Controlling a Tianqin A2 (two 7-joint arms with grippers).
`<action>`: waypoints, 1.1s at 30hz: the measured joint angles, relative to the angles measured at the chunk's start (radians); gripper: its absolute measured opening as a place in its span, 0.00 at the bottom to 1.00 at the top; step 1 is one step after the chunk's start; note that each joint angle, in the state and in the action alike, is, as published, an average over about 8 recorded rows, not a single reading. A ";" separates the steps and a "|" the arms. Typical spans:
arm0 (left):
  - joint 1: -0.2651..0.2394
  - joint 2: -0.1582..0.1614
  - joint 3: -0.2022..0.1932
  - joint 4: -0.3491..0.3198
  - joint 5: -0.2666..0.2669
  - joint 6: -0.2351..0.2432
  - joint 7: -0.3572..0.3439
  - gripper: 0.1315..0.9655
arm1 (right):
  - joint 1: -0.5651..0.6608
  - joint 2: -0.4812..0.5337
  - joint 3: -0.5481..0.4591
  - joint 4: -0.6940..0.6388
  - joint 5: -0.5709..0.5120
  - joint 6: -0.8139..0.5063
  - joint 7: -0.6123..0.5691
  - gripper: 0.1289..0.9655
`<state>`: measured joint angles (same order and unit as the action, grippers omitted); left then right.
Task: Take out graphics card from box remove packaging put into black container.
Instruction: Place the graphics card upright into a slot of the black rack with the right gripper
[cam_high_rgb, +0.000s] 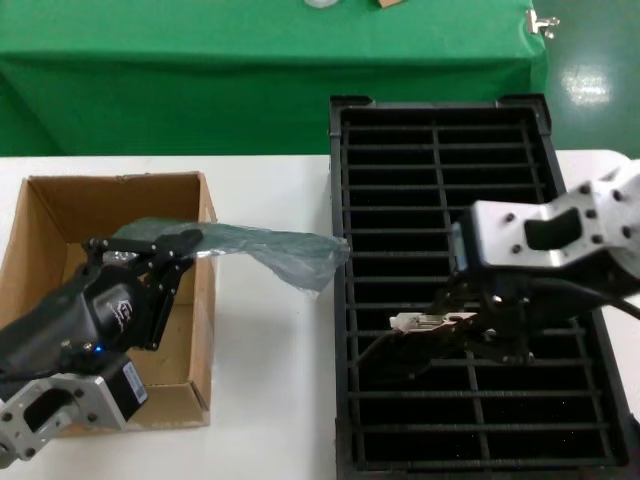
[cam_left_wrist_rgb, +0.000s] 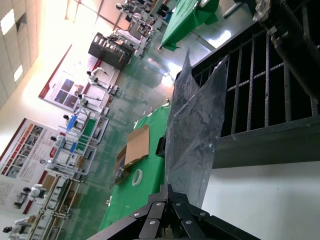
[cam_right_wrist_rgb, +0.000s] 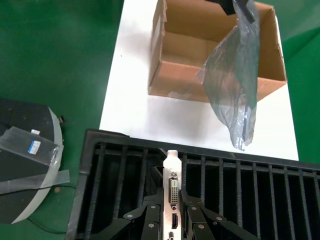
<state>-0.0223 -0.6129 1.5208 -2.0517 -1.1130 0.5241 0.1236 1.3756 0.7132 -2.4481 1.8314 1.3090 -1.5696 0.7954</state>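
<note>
My right gripper is shut on the graphics card, whose silver end bracket with its ports sticks out between the fingers. It hangs over the left column of the black container, about halfway along. My left gripper is shut on one end of the packaging, a crinkly grey bag that stretches from above the box across the white table to the container's edge. In the left wrist view the packaging rises from the closed fingers. The bag looks empty.
The brown box stands open on the white table, left of the black container. A green-covered table lies behind. A round grey base sits on the green floor beside the table.
</note>
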 joint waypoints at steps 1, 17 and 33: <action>0.000 0.000 0.000 0.000 0.000 0.000 0.000 0.01 | 0.009 -0.011 -0.013 -0.010 -0.006 0.000 0.005 0.07; 0.000 0.000 0.000 0.000 0.000 0.000 0.000 0.01 | 0.052 -0.065 -0.112 -0.116 -0.045 0.000 0.009 0.07; 0.000 0.000 0.000 0.000 0.000 0.000 0.000 0.01 | 0.038 -0.092 -0.105 -0.185 -0.086 0.000 -0.030 0.07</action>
<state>-0.0223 -0.6128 1.5208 -2.0516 -1.1130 0.5241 0.1236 1.4131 0.6207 -2.5528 1.6463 1.2229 -1.5695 0.7654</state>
